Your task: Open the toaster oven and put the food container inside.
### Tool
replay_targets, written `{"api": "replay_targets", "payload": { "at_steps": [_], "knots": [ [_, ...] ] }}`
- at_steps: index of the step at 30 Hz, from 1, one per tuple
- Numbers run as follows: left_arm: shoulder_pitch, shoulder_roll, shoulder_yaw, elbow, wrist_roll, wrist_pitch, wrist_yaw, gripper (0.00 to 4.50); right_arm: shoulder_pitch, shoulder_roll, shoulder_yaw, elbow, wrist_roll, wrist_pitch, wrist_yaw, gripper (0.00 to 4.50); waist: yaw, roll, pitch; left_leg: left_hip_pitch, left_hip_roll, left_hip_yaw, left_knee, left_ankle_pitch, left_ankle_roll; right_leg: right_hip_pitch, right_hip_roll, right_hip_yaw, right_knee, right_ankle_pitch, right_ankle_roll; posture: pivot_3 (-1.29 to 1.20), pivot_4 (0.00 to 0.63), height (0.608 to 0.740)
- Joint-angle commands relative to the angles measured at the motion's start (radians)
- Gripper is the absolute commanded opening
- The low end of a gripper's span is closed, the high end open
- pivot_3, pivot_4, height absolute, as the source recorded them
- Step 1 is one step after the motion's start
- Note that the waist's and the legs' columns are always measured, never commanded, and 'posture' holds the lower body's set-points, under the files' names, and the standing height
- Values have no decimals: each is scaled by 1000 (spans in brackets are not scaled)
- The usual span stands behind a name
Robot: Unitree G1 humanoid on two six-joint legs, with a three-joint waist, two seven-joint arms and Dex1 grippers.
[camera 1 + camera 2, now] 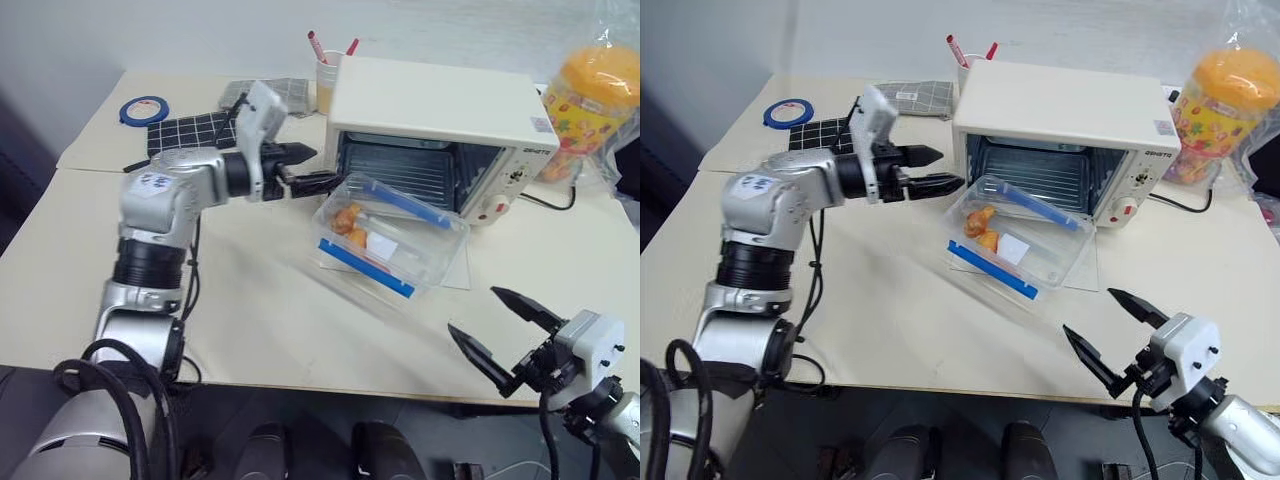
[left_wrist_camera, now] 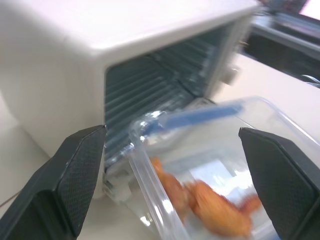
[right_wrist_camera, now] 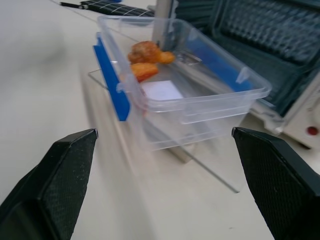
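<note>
toaster oven (image 1: 430,125): door down, done | food container (image 1: 390,238): on the door, not inside | left gripper (image 1: 305,168), right gripper (image 1: 505,335): spread, empty

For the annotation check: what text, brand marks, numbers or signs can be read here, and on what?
None can be read for certain.
toaster oven: dark brand mark on the front's upper right corner, too small to read.
yellow jar: colourful print, illegible.
food container: white label, blank or too blurred.

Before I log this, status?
Both grippers open, left by oven, right low. Oven door down, container resting on it, tilted. Nothing blocking.
</note>
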Motion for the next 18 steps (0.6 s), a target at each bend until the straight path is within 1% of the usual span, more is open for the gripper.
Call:
{"api": "replay_targets", "payload": {
  "at_steps": [1,3,6,9,10,11,12,13,16,18],
  "knots": [
    [78,113,-19,27,22,-194,-228,3522,2,-52,48,-79,58,90,16,3467,-3,1,0,1,0,1,0,0,0,0,0,1,0,0,0,0,150,740],
    [139,154,-23,70,52,-335,-305,3022,-23,-76,106,-82,49,136,13,2921,-8,1,0,1,0,1,0,0,0,0,0,1,0,0,0,0,150,740],
    [236,199,-57,107,106,-539,-418,2092,-100,-77,215,-63,-1,178,-19,1887,-7,1,0,1,1,1,0,0,1,0,0,2,-1,0,-1,0,150,740],
    [298,183,-71,106,124,-629,-449,1116,-186,-65,316,-21,-74,193,-40,798,-1,1,0,0,1,1,3,-1,3,0,-1,2,0,0,-1,0,150,740],
    [312,167,-71,100,123,-636,-439,838,-214,-61,342,-7,-95,196,-48,485,4,1,0,-2,2,0,5,-2,4,-1,-1,1,0,0,-1,0,150,740],
    [323,141,-70,83,115,-631,-421,472,-245,-52,362,9,-108,202,-60,78,6,1,0,-3,2,-1,7,-3,5,-1,-2,0,0,0,0,0,150,740],
    [335,106,-71,61,109,-627,-391,185,-282,-42,379,25,-120,209,-75,0,7,1,0,-5,2,-2,9,-3,6,0,-2,0,1,0,0,0,150,740],
    [342,71,-74,41,106,-620,-361,44,-315,-36,391,38,-137,212,-88,0,7,1,0,-6,2,-3,12,-4,7,0,-2,-1,2,0,0,0,150,740],
    [336,-21,-81,29,139,-619,-253,44,-379,-26,380,58,-136,234,-103,0,6,1,0,-8,1,-4,15,-5,10,0,-4,-1,2,1,3,0,150,740],
    [331,-66,-95,24,159,-588,-194,44,-408,-45,368,72,-139,251,-96,0,3,1,0,-9,1,-4,15,-5,10,0,-3,-1,0,2,4,0,150,740]
  ]
}}
